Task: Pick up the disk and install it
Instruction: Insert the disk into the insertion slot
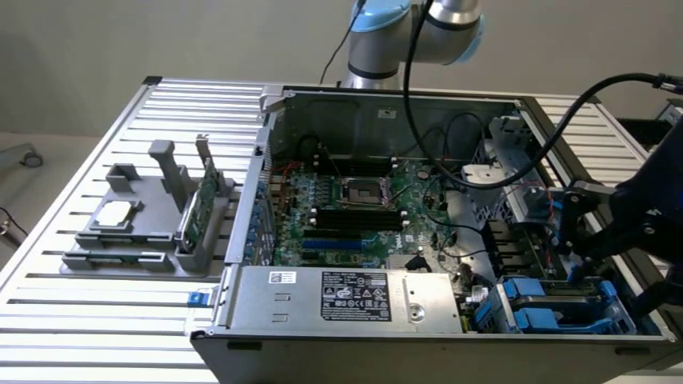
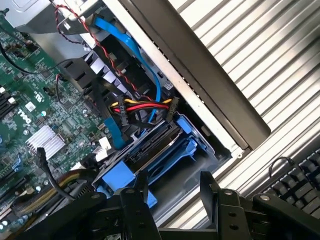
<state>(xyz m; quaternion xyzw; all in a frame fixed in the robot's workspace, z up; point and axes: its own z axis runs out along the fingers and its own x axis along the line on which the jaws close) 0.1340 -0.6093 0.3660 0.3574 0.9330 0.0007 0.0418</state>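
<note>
The disk (image 2: 152, 142) lies in the drive bay at the corner of the open computer case, a dark flat slab framed by blue carrier rails (image 2: 112, 177). In the exterior view the same blue rails (image 1: 555, 308) sit at the case's near corner on that view's right. My gripper (image 2: 172, 200) hovers just above the bay, its two black fingers (image 2: 135, 202) standing apart with nothing between them. The exterior view has the gripper (image 1: 585, 240) over the case's right side, above the blue rails.
Red, yellow and black power wires (image 2: 145, 105) and a blue data cable (image 2: 130, 50) run into the bay beside the disk. The motherboard (image 1: 353, 208) and power supply (image 1: 341, 296) fill the case. A grey fixture (image 1: 139, 232) holds a silver chip (image 1: 115, 212) and a green card (image 1: 203, 200). A keyboard (image 2: 300, 175) lies outside the case.
</note>
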